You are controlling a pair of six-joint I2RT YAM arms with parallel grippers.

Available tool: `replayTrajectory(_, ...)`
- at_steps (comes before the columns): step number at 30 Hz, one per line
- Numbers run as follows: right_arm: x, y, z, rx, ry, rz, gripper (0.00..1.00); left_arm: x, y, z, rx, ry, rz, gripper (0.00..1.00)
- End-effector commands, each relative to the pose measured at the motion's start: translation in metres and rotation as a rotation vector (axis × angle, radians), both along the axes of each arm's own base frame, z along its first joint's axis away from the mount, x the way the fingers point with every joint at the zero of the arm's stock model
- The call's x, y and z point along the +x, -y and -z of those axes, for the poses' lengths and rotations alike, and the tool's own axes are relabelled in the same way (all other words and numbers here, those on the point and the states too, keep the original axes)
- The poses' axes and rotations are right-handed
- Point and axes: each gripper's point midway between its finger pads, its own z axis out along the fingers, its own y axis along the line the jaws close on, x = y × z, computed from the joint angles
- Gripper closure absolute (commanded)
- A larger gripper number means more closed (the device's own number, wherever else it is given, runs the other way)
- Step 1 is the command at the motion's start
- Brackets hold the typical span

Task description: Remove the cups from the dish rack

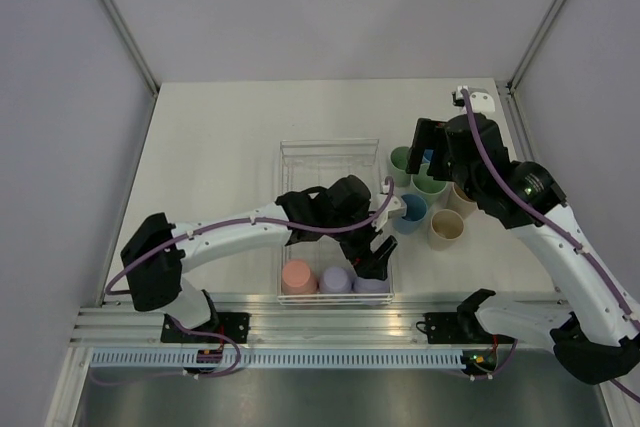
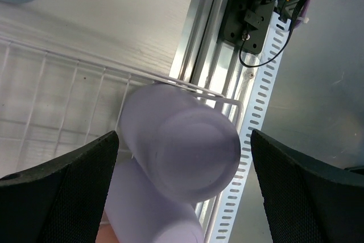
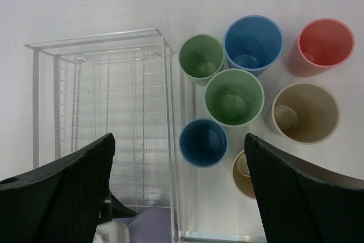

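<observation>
Low in the top view, at the near end of the dish rack [image 1: 322, 167], three cups are seen, seemingly mouth-down: a salmon pink cup [image 1: 298, 275] on the left, a lavender cup [image 1: 334, 279] in the middle, and a second lavender cup [image 1: 369, 286] in the right corner. The left hand [image 1: 376, 259] is held right over that corner cup, spread wide, nothing gripped. In the wrist view the cup's base is framed between the two fingers [image 2: 62, 192], apart from both. A pick from the rack is judged to be in hand. A descent and a squeeze across the cup's body are called for next, with the wire wall kept clear. Further right, the unloaded cups [image 1: 430, 185] are stood upright on the counter [image 1: 220, 147] just beside the rack. The right hand [image 1: 425, 142] is hung above them, wide open and empty.
</observation>
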Motion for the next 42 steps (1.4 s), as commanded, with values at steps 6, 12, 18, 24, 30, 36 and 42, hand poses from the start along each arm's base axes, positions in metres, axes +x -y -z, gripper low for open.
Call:
replayTrajectory(6, -0.002, 0.011, 0.01, -0.027, -0.01, 0.048, 0.02, -0.02, 0.015, 0.008, 0.016, 0.012, 0.113, 0.07)
replayTrajectory(12, -0.002, 0.017, 0.013, -0.037, -0.01, 0.082, 0.02, -0.015, 0.011, 0.018, 0.063, 0.018, 0.08, 0.56)
replayTrajectory(18, -0.006, 0.034, 0.005, -0.027, 0.045, 0.161, 0.02, 0.02, 0.004, 0.007, 0.092, 0.16, -0.082, 0.98)
replayTrajectory(24, -0.013, 0.026, -0.002, 0.076, 0.114, 0.107, 0.02, 0.082, -0.02, -0.035, 0.075, 0.391, -0.418, 0.98)
replayTrajectory(30, -0.023, -0.003, -0.002, 0.211, 0.141, -0.036, 0.02, 0.118, -0.055, -0.073, 0.027, 0.495, -0.704, 0.98)
replayTrajectory(36, -0.036, -0.034, 0.006, 0.35, 0.134, -0.18, 0.02, 0.139, -0.095, -0.11, -0.186, 0.4, -0.969, 0.98)
replayTrajectory(42, -0.061, -0.086, 0.018, 0.55, 0.096, -0.447, 0.02, 0.138, -0.123, -0.13, -0.651, 0.056, -0.974, 0.98)
